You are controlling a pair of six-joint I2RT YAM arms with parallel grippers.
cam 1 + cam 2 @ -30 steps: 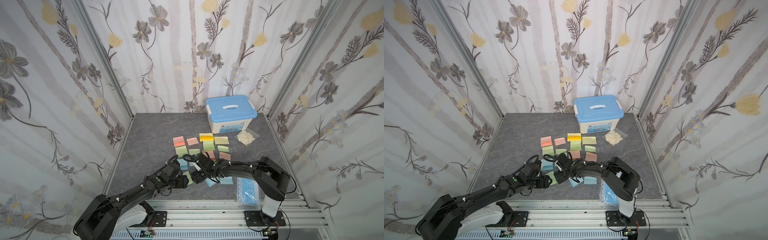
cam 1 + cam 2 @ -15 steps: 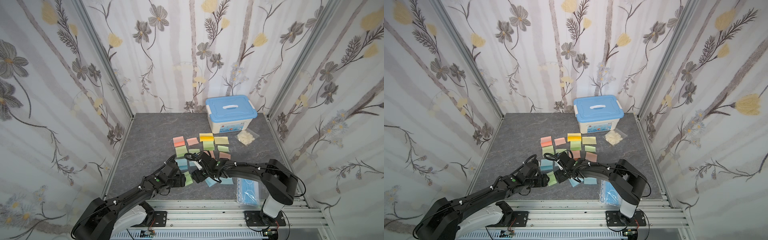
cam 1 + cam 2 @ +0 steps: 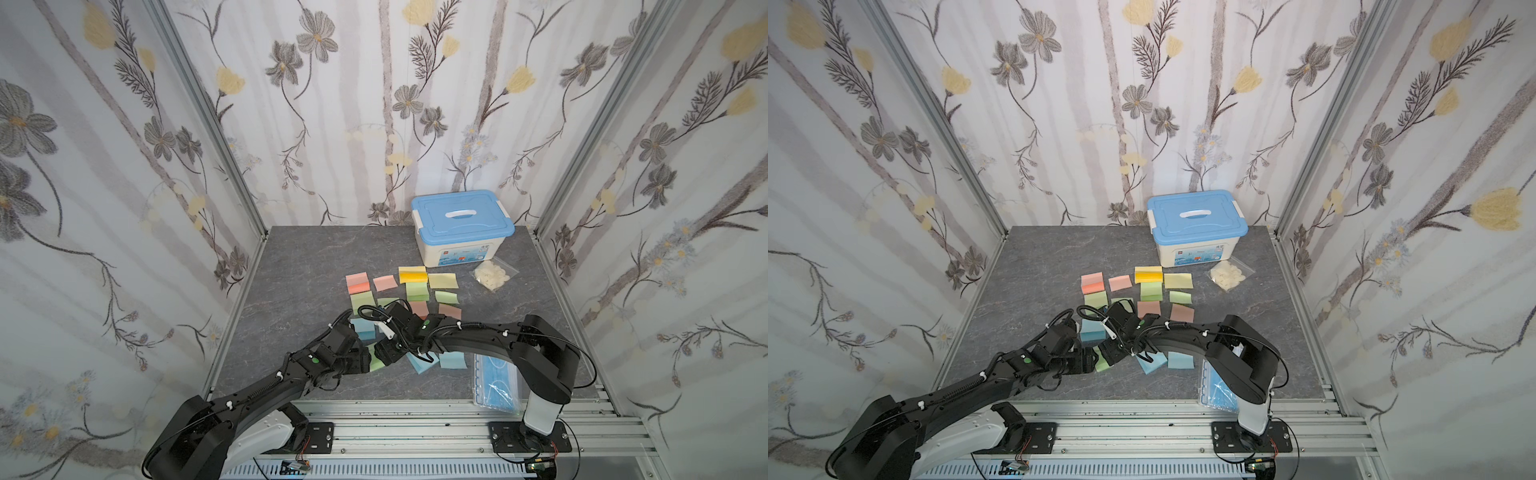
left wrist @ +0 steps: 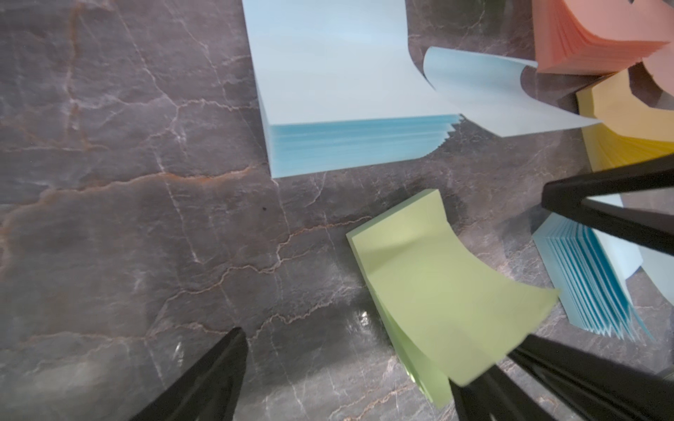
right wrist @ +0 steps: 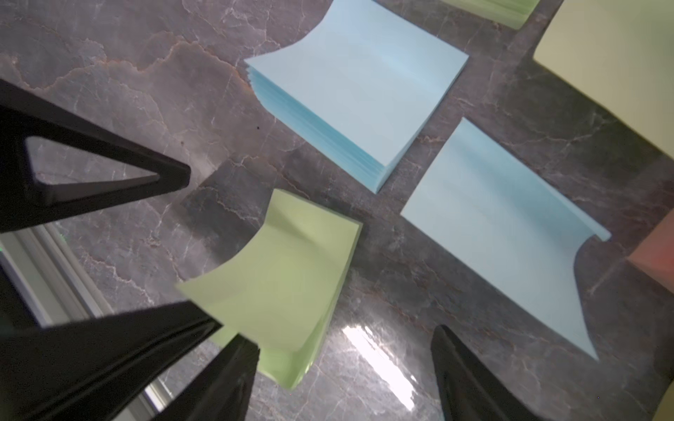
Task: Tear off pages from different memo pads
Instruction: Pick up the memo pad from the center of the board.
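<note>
In both top views fourteen pastel squares lie in loose rows on the table (image 3: 299, 266): four pink, two yellow, five green and three blue. The thick ones are pads (image 3: 412, 274) and the thin ones are pages (image 3: 443, 281). Both arms reach across the near rows and hide parts of several squares. The left gripper (image 3: 365, 360) and right gripper (image 3: 383, 353) meet low over the green pad (image 3: 376, 363) at the near edge of the group. Their jaws are too small to judge here. A blue-lidded box (image 3: 463, 216) stands at the back right, with a clear bag (image 3: 492, 276) of pale pieces in front of it. A mask pack (image 3: 496, 386) lies at the near right edge by the right arm's base. The table is grey and veined like marble. Flowered walls (image 3: 374, 104) close three sides, and a metal rail (image 3: 415, 415) runs along the front.

The left wrist view shows two blue pads (image 4: 346, 109), one loose blue page (image 4: 503, 98), one pink pad (image 4: 591, 32), one yellow pad (image 4: 627, 124) and the green pad (image 4: 412, 284). The left gripper (image 4: 372, 342) has its jaws wide apart and clamps nothing. The green pad sits toward one finger (image 4: 481, 397), its top page curled up. I cannot tell whether the pad and finger touch. A finger of the right gripper juts in at the edge of the view.

The right wrist view shows one blue pad (image 5: 357, 98), one blue page (image 5: 510, 226), the green pad (image 5: 291, 284), part of a light green page (image 5: 612, 65), a green pad's edge and a pink corner. The right gripper (image 5: 344, 333) also has its jaws apart, with bare table between them. The green pad lies just beside one finger (image 5: 226, 379).
</note>
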